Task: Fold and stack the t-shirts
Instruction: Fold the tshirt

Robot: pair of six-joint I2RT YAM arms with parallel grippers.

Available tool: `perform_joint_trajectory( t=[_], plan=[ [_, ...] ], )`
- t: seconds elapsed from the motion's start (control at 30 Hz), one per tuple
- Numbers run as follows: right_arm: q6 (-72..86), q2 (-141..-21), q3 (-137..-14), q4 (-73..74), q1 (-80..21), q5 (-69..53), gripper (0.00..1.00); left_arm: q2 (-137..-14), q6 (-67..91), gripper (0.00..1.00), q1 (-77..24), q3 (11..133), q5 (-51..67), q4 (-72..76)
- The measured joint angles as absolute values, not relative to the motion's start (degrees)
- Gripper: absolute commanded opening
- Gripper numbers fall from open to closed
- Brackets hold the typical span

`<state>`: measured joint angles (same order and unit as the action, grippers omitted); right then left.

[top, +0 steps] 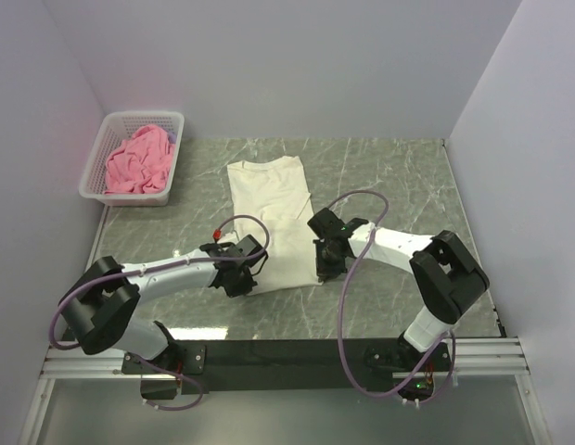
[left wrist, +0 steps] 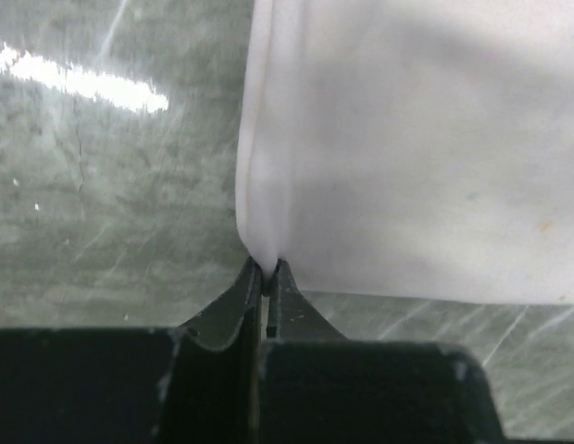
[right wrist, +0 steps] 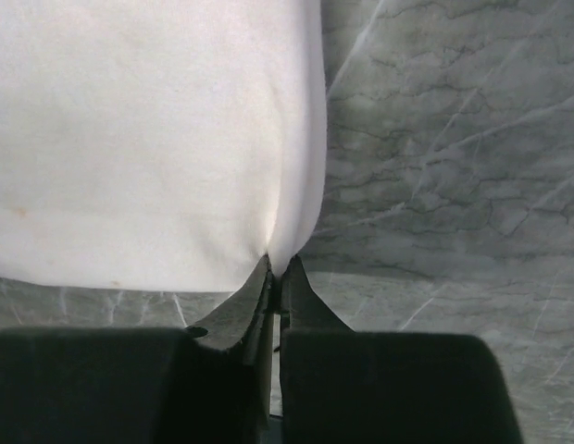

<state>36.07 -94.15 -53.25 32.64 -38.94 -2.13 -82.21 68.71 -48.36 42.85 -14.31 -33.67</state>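
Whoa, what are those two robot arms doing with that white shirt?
They are folding laundry. The left gripper and the right gripper are each pinched shut on a near corner of the cream-white t-shirt. The shirt lies flat on the green marble table. A pink t-shirt sits crumpled in the white basket at the table's far left corner, not folded yet.

The table (top: 399, 176) is glossy and marble-veined; on it, the cream t-shirt (top: 267, 195) is smooth matt cloth. At the table's far-left corner, a white plastic basket (top: 130, 197) holds a soft-cloth pink t-shirt (top: 137, 162).
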Motion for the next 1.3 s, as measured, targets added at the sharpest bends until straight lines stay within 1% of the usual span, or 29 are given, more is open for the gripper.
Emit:
perform_joint_trajectory(
  t=[0.13, 0.3, 0.6, 0.77, 0.9, 1.13, 1.3],
  plan=[
    [34.68, -92.95, -53.15, 35.38, -39.62, -1.43, 0.00, -79.18, 68.53, 0.01, -48.60, 42.85, -11.57, -36.34],
    [32.03, -87.79, -52.84, 42.96, -41.10, -1.34, 0.00, -71.18, 67.92, 0.01, -50.68, 42.87, -5.98, -39.53],
    [30.13, -68.45, -52.05, 57.63, -43.38, -4.32, 0.00, -54.89, 68.45, 0.01, -57.34, 42.89, 4.29, -46.46],
    [30.44, -61.82, -53.06, 65.19, -43.55, -5.85, 0.00, -46.33, 70.04, 0.01, -58.39, 44.45, 7.92, -48.64],
    [30.59, -59.90, -57.10, 69.38, -43.59, -6.72, 0.00, -44.82, 70.70, 0.01, -58.48, 47.42, 8.58, -50.65],
    [30.15, -60.05, -67.00, 72.90, -43.62, -5.23, 0.00, -45.32, 71.61, 0.01, -58.48, 48.16, 9.17, -52.42],
    [28.84, -63.96, -72.95, 74.46, -43.62, -3.55, 0.00, -47.00, 75.33, 0.01, -58.54, 51.70, 3.20, -55.44]
  ],
)
